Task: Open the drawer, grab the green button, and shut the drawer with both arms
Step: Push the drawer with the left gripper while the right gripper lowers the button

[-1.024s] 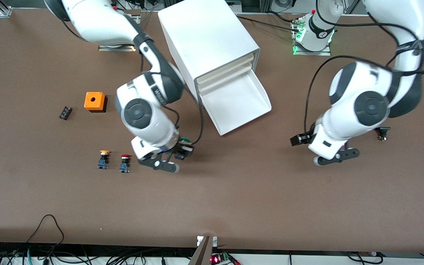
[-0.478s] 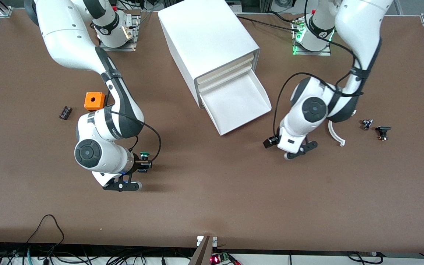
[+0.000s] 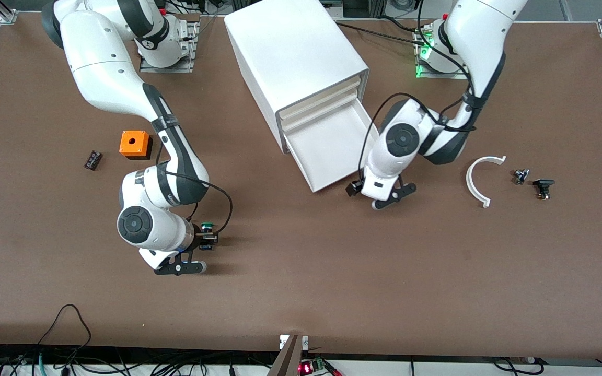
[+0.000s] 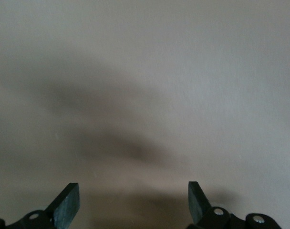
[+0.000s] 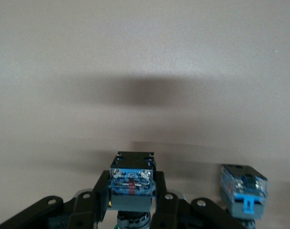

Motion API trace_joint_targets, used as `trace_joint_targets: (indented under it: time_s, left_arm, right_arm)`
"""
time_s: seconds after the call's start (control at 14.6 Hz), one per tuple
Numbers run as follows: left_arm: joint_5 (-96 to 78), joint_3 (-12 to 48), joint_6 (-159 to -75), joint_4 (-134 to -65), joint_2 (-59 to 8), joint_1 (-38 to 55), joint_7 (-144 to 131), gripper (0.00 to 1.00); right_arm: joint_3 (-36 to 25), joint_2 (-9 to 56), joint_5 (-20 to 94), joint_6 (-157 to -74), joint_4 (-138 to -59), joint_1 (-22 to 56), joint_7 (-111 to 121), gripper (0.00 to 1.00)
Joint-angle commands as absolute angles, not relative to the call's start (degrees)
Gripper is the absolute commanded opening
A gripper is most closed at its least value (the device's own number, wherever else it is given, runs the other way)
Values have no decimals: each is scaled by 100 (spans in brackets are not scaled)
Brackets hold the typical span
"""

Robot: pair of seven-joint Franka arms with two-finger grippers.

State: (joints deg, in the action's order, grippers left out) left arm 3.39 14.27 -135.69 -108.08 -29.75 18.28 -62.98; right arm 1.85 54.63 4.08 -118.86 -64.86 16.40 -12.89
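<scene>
The cabinet (image 3: pixel 296 57) stands at the table's middle with its lowest drawer (image 3: pixel 332 149) pulled out and nothing showing inside. My right gripper (image 3: pixel 204 237) (image 5: pixel 130 200) is shut on the green-capped button (image 3: pixel 207 227) (image 5: pixel 130 179), low over the bare table. My left gripper (image 3: pixel 356 188) (image 4: pixel 133 202) hangs open by the front corner of the drawer, at the left arm's end. Nothing is between its fingers (image 4: pixel 68 202).
In the right wrist view another blue-based button (image 5: pixel 243 188) stands close beside the held one. An orange box (image 3: pixel 135 143) and a small black part (image 3: pixel 92 160) lie toward the right arm's end. A white curved piece (image 3: pixel 478 180) and small black parts (image 3: pixel 543 187) lie toward the left arm's end.
The right arm has carried the button away from the drawer, toward its own end of the table. The left arm has swung in to the drawer's front corner, uncovering the white curved piece.
</scene>
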Motion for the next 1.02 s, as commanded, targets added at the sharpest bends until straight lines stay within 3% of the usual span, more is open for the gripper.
trace_joint_targets:
  time_s: [0.0, 0.27, 0.75, 0.82, 0.89, 0.96]
  left_arm:
    - [571, 1432, -13300, -10951, -2874, 2178, -6785, 100]
    - [554, 1695, -12684, -10951, -2751, 2277, -6785, 100]
    - [440, 2249, -12393, -10978, -2865, 2329, -6829, 100]
    - [370, 2302, -12306, -10978, -2857, 2303, -6820, 100]
    - [291, 2346, -12226, -10978, -2856, 2303, -6820, 100]
    - [194, 2373, -12217, -10978, -2856, 2303, -6820, 100]
  right_arm:
    - [264, 5510, 343, -12190, -6662, 1591, -1204, 0]
    - [264, 5520, 334, -12217, -6811, 1591, -1248, 0]
    - [264, 5484, 387, -12217, -7040, 1626, -1301, 0]
    - [264, 5484, 387, -12208, -7040, 1609, -1309, 11]
    - [264, 5476, 387, -12182, -7023, 1591, -1310, 42]
    - [255, 5449, 395, -12173, -7014, 1582, -1301, 97]
